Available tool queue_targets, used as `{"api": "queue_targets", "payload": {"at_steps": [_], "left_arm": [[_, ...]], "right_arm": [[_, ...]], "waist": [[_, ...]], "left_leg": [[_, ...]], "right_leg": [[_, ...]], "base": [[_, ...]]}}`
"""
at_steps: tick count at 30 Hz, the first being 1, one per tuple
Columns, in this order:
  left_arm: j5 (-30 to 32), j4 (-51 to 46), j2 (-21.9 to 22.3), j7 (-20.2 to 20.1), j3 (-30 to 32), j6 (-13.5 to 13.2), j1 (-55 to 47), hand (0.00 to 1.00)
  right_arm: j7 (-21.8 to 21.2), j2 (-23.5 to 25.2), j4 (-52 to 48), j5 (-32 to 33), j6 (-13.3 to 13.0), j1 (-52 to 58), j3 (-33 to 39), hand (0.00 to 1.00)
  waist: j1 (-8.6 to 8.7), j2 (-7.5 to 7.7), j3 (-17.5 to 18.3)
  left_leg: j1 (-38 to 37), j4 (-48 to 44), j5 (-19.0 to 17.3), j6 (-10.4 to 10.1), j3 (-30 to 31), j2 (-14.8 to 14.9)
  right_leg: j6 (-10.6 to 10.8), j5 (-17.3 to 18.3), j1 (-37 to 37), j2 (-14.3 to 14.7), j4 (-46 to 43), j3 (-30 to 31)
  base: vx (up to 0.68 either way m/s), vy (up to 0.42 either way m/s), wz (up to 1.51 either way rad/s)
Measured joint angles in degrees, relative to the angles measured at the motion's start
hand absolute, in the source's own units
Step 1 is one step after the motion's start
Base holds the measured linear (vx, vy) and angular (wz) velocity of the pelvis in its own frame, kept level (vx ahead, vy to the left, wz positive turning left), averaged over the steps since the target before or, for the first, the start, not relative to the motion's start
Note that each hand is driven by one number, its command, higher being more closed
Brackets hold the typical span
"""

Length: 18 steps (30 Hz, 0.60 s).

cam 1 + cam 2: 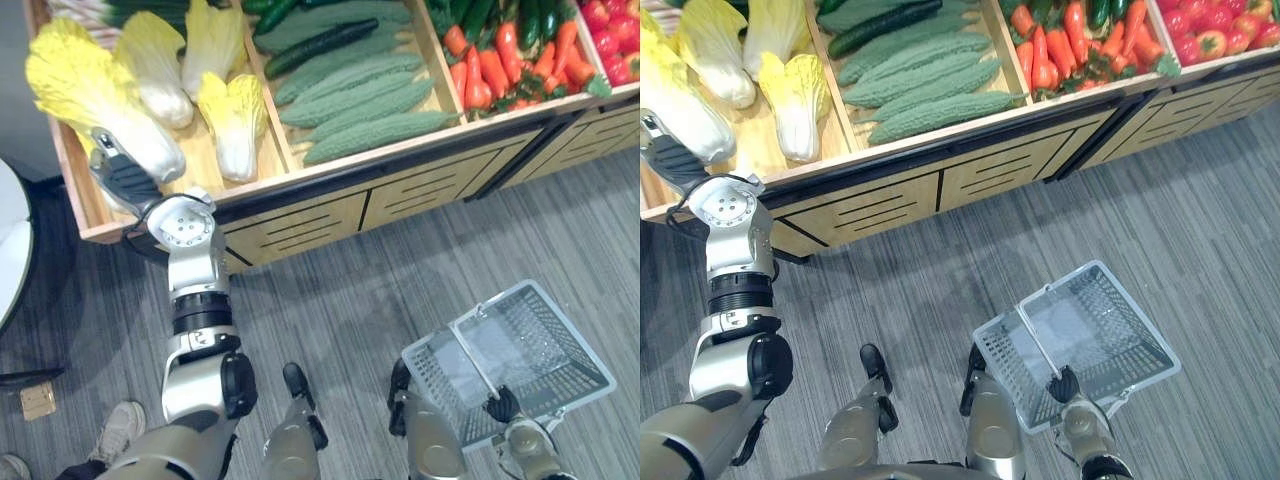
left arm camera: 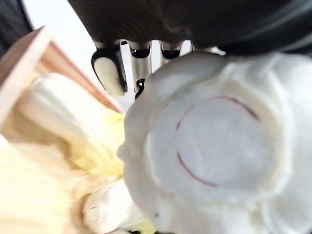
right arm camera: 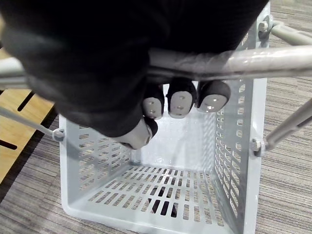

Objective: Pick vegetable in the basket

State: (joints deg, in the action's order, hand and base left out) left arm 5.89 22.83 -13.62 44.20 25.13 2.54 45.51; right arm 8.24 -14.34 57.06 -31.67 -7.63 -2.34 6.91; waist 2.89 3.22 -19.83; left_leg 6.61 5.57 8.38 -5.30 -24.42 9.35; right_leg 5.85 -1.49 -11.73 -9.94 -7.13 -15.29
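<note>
My left robot hand [image 1: 125, 182] is in the leftmost compartment of the light wooden produce bench [image 1: 300, 215]. It sits right at the stalk end of a large napa cabbage with a white base and crinkled yellow leaves [image 1: 90, 90]. In the left wrist view the cabbage's round cut base [image 2: 219, 146] lies close against the palm. I cannot tell whether the robot hand is clenched round it or only resting against it. The cabbage is beside three others of its kind, with its leafy end pointing away from me.

My right robot hand [image 3: 179, 101] is clenched round the grey bar handle [image 3: 253, 61] of the pale grey perforated plastic basket [image 1: 575, 335]. The basket hangs low over the grey carpet floor, well apart from the bench, with nothing in it.

I expect this cabbage to be fairly heavy for one robot hand, dense and stiff at the stalk and soft towards the leaves. The outer leaves look loose and would likely tear or bruise if pinched, and the smooth white ribs may slip. I would want any hold on it to be round the firm white lower part, wrapping across its width, never by the yellow tips. Held that near the base, the long leafy end will probably droop, so I would lift slowly and keep it level over the bench's front edge.
</note>
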Motion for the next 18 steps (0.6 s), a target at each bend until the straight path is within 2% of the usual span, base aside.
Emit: {"api": "queue_targets", "payload": {"at_steps": [2,7,12,15,18], "left_arm": [[1.8,-2.8,0.0,0.9,0.1,-0.1,-1.0,1.00],[2.1,-8.0,0.2,1.0,-0.4,-0.8,-4.1,1.00],[3.5,-15.1,2.8,0.4,-3.4,-1.9,-8.8,1.00],[4.3,-18.6,4.3,-1.8,-7.0,-3.0,-12.4,1.00],[4.1,-20.1,5.2,-4.4,-9.3,-4.6,-15.6,1.00]], "right_arm": [[0.0,0.0,0.2,-0.2,0.1,0.9,0.0,1.00],[0.0,0.0,0.2,-1.8,0.1,1.7,0.8,1.00],[0.0,-0.7,0.1,-2.1,0.3,2.5,2.3,1.00],[-0.4,-2.4,-2.7,-2.4,0.6,2.5,2.2,1.00],[-2.1,-6.0,-9.6,-3.3,0.7,2.5,1.2,1.00]], "waist": [[-0.05,-0.14,1.8],[0.15,-0.37,3.5],[0.14,-0.68,6.3],[0.16,-1.11,6.8],[0.29,-1.60,7.5]], "left_leg": [[-0.1,0.3,0.1,0.1,0.1,0.0],[-1.1,0.3,0.2,0.2,0.1,-0.1],[-1.3,0.3,0.2,0.2,0.0,-0.1],[-2.7,0.2,0.0,0.0,-0.9,-0.2],[-4.0,0.3,-0.5,-0.5,-3.7,0.0]], "right_leg": [[0.0,0.0,0.1,0.0,0.0,0.1],[0.5,-0.4,1.6,0.0,1.1,0.2],[0.6,-0.5,2.0,0.1,1.7,0.2],[0.7,-1.2,3.1,0.3,2.6,1.4],[0.6,-2.5,3.0,0.9,4.2,4.3]], "base": [[0.00,0.000,0.00],[0.01,0.000,0.00],[0.05,-0.002,-0.01],[0.05,-0.003,-0.20],[0.03,0.006,-0.51]]}}
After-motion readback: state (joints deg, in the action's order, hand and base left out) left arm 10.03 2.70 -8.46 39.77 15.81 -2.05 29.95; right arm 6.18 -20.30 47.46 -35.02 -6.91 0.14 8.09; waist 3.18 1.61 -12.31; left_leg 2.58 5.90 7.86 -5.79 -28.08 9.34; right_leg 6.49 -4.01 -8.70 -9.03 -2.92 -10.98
